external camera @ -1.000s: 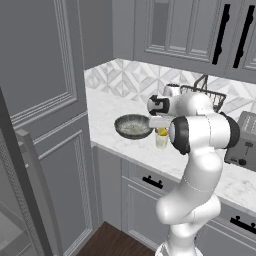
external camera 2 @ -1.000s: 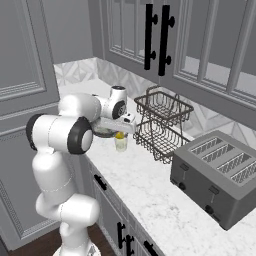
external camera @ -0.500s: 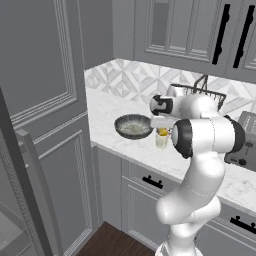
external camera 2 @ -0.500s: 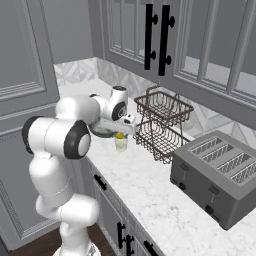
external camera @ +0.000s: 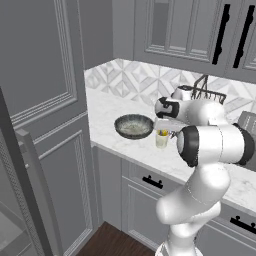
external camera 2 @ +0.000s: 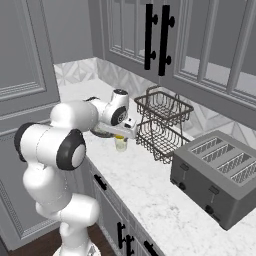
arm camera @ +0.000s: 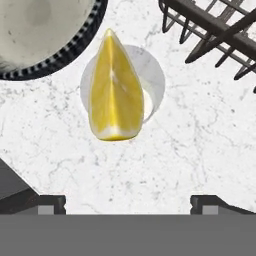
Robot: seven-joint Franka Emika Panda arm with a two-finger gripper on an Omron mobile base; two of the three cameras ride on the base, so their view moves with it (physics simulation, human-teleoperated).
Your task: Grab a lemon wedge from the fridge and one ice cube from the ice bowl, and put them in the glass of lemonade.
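Right now gripper (arm camera: 128, 202) hangs above glass of lemonade (arm camera: 150, 75), fingers spread wide, gripping nothing. Lemon wedge (arm camera: 114, 92) sits in the glass mouth, apparently dropped in. Ice bowl (arm camera: 65, 57) just beside it, cut off by the frame; ice cubes hard to make out. Wire rack (arm camera: 210, 30) beyond.
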